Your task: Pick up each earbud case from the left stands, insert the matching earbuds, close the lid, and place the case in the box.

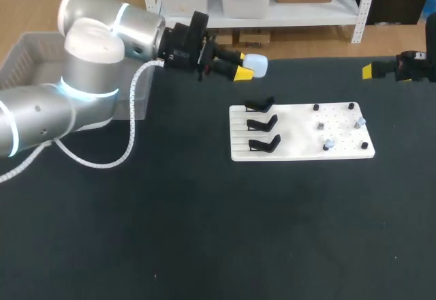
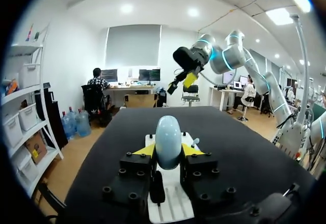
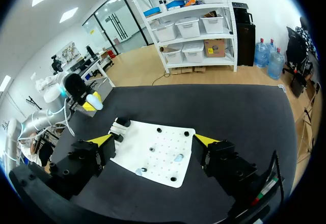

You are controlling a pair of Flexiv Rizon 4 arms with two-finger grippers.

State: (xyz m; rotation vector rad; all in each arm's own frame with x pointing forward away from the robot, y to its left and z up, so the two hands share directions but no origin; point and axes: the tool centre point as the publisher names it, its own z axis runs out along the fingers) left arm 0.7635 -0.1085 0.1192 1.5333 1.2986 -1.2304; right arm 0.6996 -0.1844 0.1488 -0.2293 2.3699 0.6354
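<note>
Dark tabletop fills the scene, and we start at the far left, where the pale grey box sits at the table's edge, partly hidden behind the left arm; that arm comes in from the left side and stretches across the back of the table. At its end the left gripper is clamped on the pale blue earbud case, a yellow tip pressing each side; the case is up in the air, well apart from the box, just beyond the stand end of the board. From the left wrist camera the case rises rounded and smooth between the two fingers, with the board below it; whether its lid is open I cannot tell.

Moving right, the white board lies flat on the table; on its left part stand three black stands, lined up one behind another; on its right part small black pegs and pale earbuds are dotted about, apart from one another.

Over to the far right now: the right arm comes in at the table's back corner; the right gripper hangs released, its fingers spread wide with nothing held between them, facing the board from the earbud side and well apart from it.
</note>
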